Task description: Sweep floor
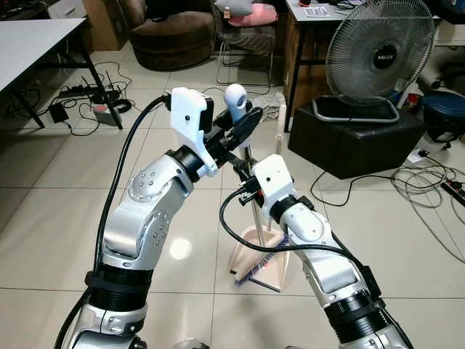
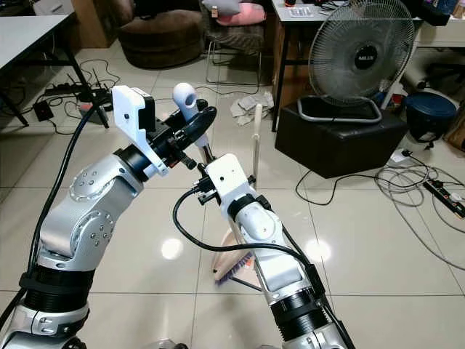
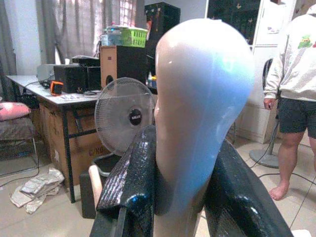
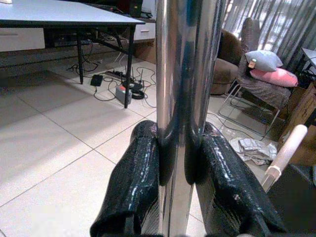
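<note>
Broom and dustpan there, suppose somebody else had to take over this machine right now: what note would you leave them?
Left end effector: shut on the broom handle's white top knob.
Right end effector: shut on the chrome broom handle, lower down.
Broom held upright; its bristles rest by the beige dustpan, whose own pale stick stands behind.
Crumpled paper lies on the tiles by the chair.
Done: broom gripped with both arms. Left: sweeping; nothing visibly collected.

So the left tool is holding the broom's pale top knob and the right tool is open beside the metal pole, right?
Not quite. The right tool is shut on the metal pole, as the right wrist view shows: a finger presses each side. The left tool does hold the pale top knob.
</note>
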Tool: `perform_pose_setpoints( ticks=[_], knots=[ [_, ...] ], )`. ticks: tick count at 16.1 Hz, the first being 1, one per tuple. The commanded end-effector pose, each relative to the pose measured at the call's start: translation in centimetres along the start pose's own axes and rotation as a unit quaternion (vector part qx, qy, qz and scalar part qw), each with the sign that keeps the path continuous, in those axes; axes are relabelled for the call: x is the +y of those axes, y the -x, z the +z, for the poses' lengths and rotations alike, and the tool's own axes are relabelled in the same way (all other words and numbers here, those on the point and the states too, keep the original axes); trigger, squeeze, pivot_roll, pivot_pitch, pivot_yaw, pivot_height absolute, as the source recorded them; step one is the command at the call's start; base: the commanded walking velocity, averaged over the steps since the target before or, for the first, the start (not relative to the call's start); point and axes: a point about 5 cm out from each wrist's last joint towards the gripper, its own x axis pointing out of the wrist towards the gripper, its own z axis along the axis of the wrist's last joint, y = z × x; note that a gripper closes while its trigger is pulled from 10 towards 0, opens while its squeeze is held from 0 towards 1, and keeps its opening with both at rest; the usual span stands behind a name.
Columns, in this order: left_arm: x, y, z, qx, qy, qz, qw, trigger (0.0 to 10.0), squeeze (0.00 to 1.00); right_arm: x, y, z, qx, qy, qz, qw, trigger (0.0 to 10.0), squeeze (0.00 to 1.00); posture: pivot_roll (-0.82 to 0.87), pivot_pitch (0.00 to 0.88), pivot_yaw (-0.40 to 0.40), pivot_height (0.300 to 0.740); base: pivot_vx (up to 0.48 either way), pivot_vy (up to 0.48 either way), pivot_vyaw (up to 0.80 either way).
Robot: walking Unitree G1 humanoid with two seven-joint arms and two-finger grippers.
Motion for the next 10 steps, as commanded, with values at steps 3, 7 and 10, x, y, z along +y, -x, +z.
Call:
perform_pose_setpoints(
  ticks=[3,7,10],
  knots=[
    [0.02,-0.27,0.17,0.0,0.006,0.003,1.0,10.0,1.0,-0.06,-0.35,1.39,-0.032,0.007,-0.001,0.999,10.0,0.0,-0.06,0.044,0.057,0.74,0.0,0.0,0.0],
    [-0.05,-0.29,-0.08,0.009,-0.003,0.003,1.0,10.0,0.0,-0.03,-0.38,1.41,-0.032,0.009,0.001,0.999,10.0,0.0,-0.06,0.043,0.058,0.74,0.0,0.0,0.0],
    [-0.17,-0.32,-0.16,0.012,-0.006,-0.004,1.0,10.0,0.0,0.0,-0.41,1.45,-0.032,0.011,0.004,0.999,10.0,0.0,-0.06,0.041,0.059,0.74,0.0,0.0,0.0]
  ],
)
